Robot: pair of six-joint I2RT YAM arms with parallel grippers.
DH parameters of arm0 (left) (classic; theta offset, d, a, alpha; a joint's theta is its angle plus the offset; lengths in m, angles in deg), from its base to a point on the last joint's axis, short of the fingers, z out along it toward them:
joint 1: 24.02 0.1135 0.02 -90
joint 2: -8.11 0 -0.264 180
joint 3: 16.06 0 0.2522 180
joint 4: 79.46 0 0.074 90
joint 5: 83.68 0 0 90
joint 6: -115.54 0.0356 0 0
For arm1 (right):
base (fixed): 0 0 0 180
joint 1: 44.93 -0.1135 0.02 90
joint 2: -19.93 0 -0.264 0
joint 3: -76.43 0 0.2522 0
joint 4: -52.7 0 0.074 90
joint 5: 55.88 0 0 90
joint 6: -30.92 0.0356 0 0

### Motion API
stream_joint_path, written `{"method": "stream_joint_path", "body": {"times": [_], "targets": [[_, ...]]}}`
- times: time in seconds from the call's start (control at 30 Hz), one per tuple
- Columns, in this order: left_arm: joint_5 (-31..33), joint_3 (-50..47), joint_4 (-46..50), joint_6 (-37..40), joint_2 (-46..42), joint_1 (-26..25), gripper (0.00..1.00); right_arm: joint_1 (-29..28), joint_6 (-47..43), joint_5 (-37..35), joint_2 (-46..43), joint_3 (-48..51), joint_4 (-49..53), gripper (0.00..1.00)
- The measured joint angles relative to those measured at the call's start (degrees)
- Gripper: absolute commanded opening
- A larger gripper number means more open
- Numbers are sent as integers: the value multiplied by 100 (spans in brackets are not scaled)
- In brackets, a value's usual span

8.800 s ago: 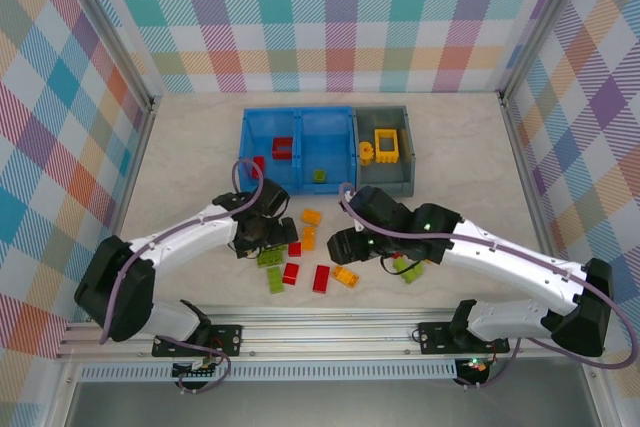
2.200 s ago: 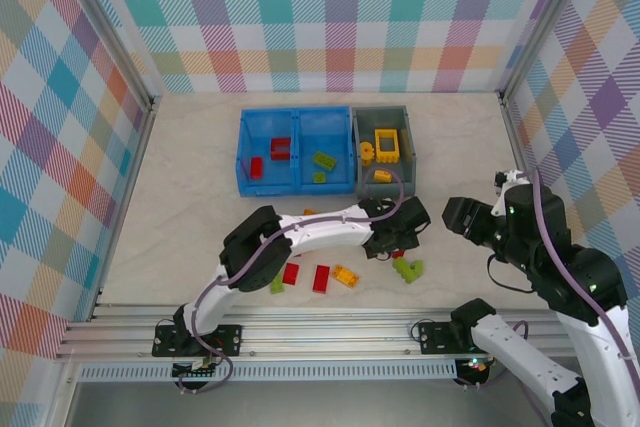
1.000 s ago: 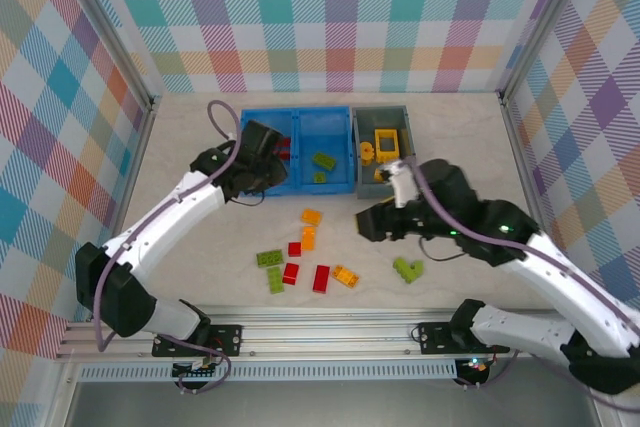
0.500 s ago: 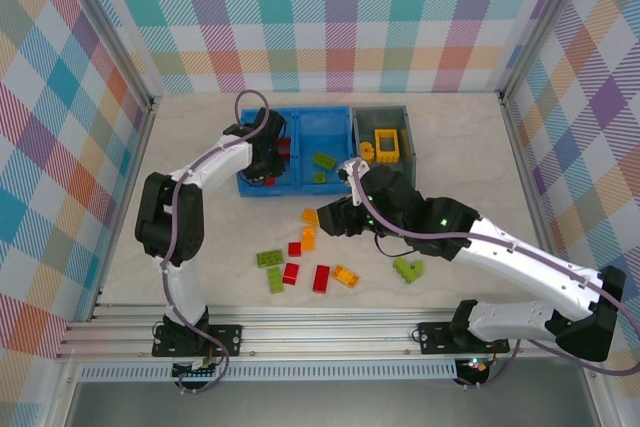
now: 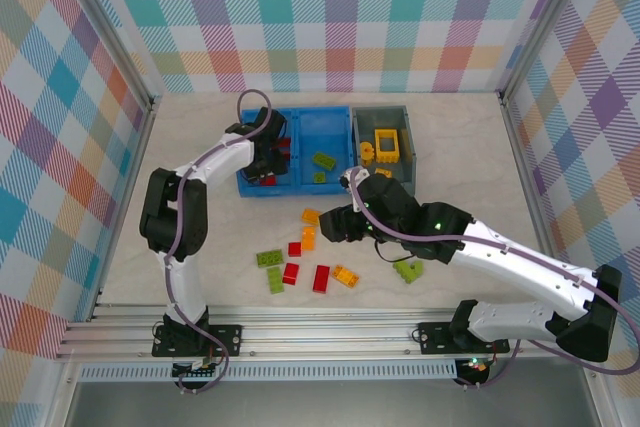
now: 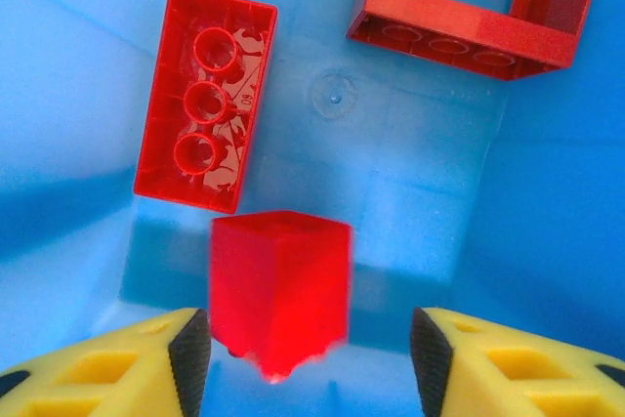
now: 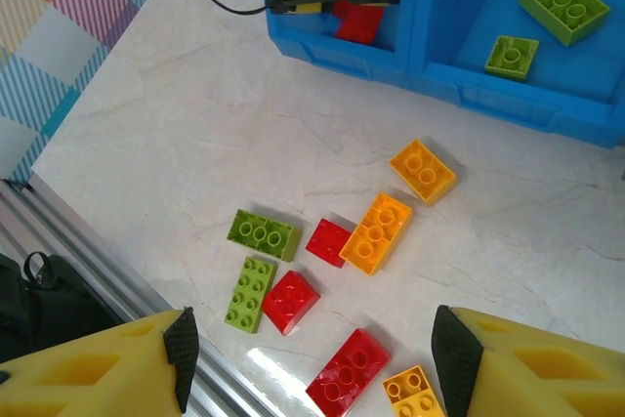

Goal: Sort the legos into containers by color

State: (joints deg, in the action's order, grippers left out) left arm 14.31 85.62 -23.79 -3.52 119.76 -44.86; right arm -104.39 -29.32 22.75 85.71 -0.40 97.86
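Table (image 5: 200,217): pale marble-look top. The right arm (image 5: 520,262) reaches in from the near right to mid-table. The left arm (image 5: 205,172) runs up the left side and bends into the blue bin (image 5: 296,190). That bin sits back-centre and has two compartments. The grey bin (image 5: 380,112) butts against its right side.

The left gripper (image 6: 308,339) is down in the blue bin's left compartment, jaws wide apart, clamping nothing. A red block (image 6: 280,285) with blurred edges sits in the gap, blue floor visible either side of it. Can't tell if it's on the floor or in the air. Also in that compartment are a red brick (image 6: 205,95) lying studs-down and the red frame (image 6: 479,7) beyond it.

The right gripper (image 7: 312,349) hovers over the loose pile in front of the blue bin, jaws partly open, empty.

The blue bin's right compartment holds a green brick (image 7: 563,5) and a small green square (image 7: 513,56). The grey bin holds the yellow frame (image 5: 386,144), with a small yellow piece (image 5: 366,152) just left of it.

Loose on the table:
- An orange brick (image 7: 423,171) lies nearest the bin.
- A longer orange brick (image 7: 376,232) has a small red brick (image 7: 329,242) touching its left side.
- Left of those are a green flat brick (image 7: 263,233) and a green long brick (image 7: 248,292).
- A red square (image 7: 292,302) sits just beside the green long brick.
- At the near edge are a red long brick (image 7: 347,373) and a small orange brick (image 7: 415,393).
- A green chunk (image 5: 407,269) lies apart on the right, by the right arm.
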Motion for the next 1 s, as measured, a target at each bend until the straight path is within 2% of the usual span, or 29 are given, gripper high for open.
{"method": "stream_joint_path", "body": {"times": [0.17, 0.3, 0.37, 0.53, 0.63, 0.83, 0.9, 1.0], "targets": [[-66, -9, 13, -26, -636, -11, 66, 0, 483, -428, -26, 63, 553, 66], [-144, -393, -127, -208, -1779, -203, 68, 2, 1338, -776, -157, 243, 1460, 67], [-151, -743, -258, -321, -2422, -501, 69, 22, 1663, -811, -249, 483, 1823, 68], [-160, -1956, -778, -774, -3917, -2109, 69, 407, 1884, -623, -192, 1001, 2444, 69], [-2, -2776, -1110, -1147, -4540, -3217, 68, 828, 1659, -428, 256, 1012, 2579, 68], [1121, -3947, -1456, -2009, -5377, -5508, 67, 1244, 940, -129, 1558, 981, 2608, 66], [1565, -4116, -1556, -2302, -5488, -6140, 66, 1292, 719, -70, 1882, 903, 2614, 66], [2028, -4216, -1622, -2699, -5449, -6723, 66, 1307, 479, -52, 2238, 741, 2612, 65]]}}
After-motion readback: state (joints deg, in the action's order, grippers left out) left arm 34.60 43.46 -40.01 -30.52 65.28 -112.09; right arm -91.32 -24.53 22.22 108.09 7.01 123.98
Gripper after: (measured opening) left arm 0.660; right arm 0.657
